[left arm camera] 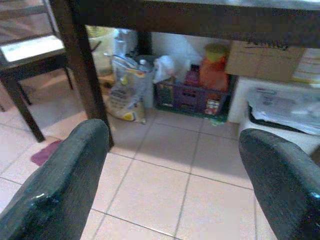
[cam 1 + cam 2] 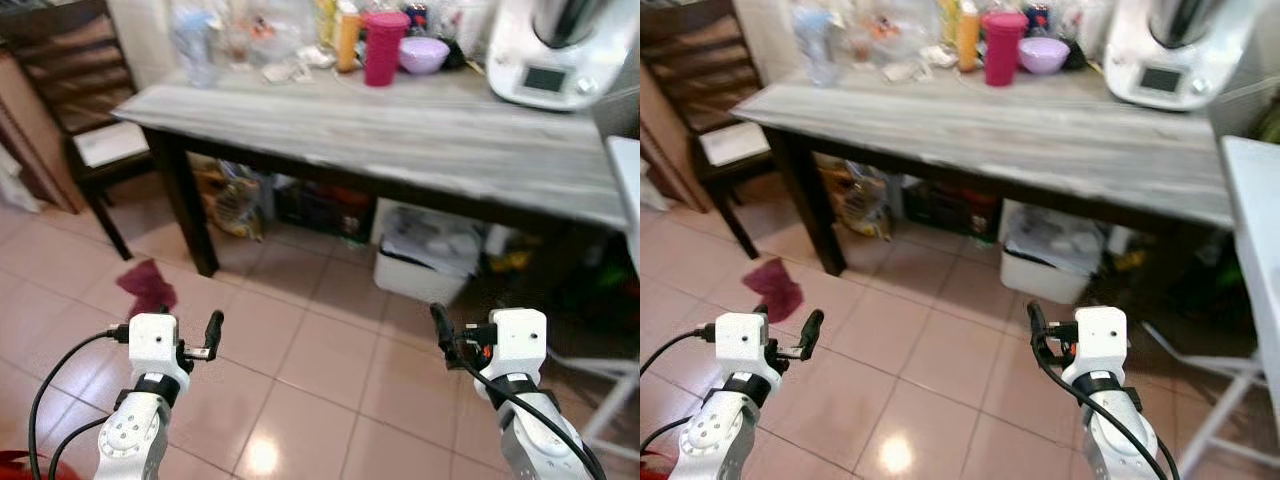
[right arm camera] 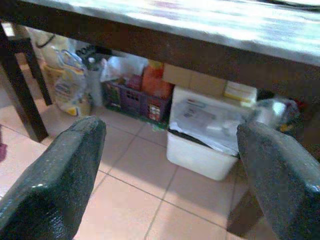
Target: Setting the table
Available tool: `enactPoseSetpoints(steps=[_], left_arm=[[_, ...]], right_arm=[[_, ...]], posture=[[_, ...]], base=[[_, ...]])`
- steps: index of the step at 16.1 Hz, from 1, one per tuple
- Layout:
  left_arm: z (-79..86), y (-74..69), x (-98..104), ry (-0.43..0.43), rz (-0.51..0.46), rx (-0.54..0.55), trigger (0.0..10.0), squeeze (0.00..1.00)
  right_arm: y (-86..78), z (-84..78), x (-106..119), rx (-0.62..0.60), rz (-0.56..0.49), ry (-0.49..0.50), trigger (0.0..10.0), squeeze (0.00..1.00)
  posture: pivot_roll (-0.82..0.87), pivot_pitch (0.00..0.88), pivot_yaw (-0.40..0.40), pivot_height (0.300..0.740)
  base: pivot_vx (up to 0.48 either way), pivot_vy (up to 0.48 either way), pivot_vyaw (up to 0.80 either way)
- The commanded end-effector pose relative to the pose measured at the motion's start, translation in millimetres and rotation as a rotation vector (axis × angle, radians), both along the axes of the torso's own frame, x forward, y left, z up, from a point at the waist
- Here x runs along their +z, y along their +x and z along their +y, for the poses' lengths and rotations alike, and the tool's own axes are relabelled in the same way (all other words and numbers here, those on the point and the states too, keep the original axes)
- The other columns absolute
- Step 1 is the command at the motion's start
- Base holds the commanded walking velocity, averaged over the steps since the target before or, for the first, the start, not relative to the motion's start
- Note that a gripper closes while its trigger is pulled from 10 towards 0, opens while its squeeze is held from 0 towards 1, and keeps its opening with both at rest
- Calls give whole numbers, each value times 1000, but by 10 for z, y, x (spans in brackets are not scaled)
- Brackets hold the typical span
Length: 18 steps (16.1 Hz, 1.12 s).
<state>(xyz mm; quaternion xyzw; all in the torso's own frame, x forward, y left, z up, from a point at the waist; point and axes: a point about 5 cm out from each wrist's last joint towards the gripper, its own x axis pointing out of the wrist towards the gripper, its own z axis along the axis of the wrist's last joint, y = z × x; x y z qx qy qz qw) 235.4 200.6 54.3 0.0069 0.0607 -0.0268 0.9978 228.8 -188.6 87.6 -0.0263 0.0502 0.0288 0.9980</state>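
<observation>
A long grey wood-topped table (image 2: 400,130) on dark legs stands ahead of me. Along its far edge are a pink tumbler (image 2: 385,45), a purple bowl (image 2: 424,54), an orange bottle (image 2: 347,38), clear bottles (image 2: 195,45) and a white kitchen appliance (image 2: 548,55). Both grippers are held at about table-top height over the tiled floor, short of the table. My left gripper (image 2: 190,330) is open with nothing between its fingers (image 1: 60,185). My right gripper (image 2: 470,335) is open and empty too, its fingers (image 3: 55,175) spread wide and facing the space under the table.
A dark chair (image 2: 85,110) stands at the table's left end. A dark red cloth (image 2: 148,285) lies on the tiles near the table leg (image 2: 190,200). Under the table are a white bin (image 2: 425,255), bags (image 2: 240,200) and a purple crate (image 1: 192,95). A white surface (image 2: 628,190) is at right.
</observation>
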Motion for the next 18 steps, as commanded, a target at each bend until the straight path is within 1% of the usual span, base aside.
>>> enactPoseSetpoints(steps=[1, 5, 8, 10, 15, 17, 18], left_arm=[[21, -23, -58, 0, 32, 4, 10000, 0], [28, -18, -63, 0, 38, 3, 10000, 0], [15, -9, -50, -4, 34, -2, 10000, 0], [-2, -4, -39, 8, 28, -16, 10000, 0], [-11, 19, -16, 3, 20, -19, 10000, 0], [-29, 35, 19, -1, 6, -23, 10000, 0], [-51, 43, 74, -11, -21, -45, 10000, 0]], right_arm=[[8, -10, 17, -2, -3, 1, 10000, 0], [20, -10, 0, 0, -2, 5, 10000, 0], [27, -14, -7, -2, -2, 8, 10000, 0], [31, -9, -6, -5, -5, 12, 10000, 0], [38, 2, 10, -3, -15, 16, 10000, 0], [49, 6, 41, -2, -25, 18, 10000, 0], [58, 10, 56, -2, -31, 19, 10000, 0]], posture=[[-185, 36, 20, 740], [-181, 37, 21, 740], [-181, 37, 24, 740], [-181, 38, 26, 740], [-182, 38, 27, 740], [-182, 39, 28, 740], [-182, 39, 28, 740]], base=[[0, 0, -438], [-240, 0, -466], [-80, 0, -490], [-249, 0, 0], [0, 0, 0], [0, 0, 0], [0, 0, 0]])
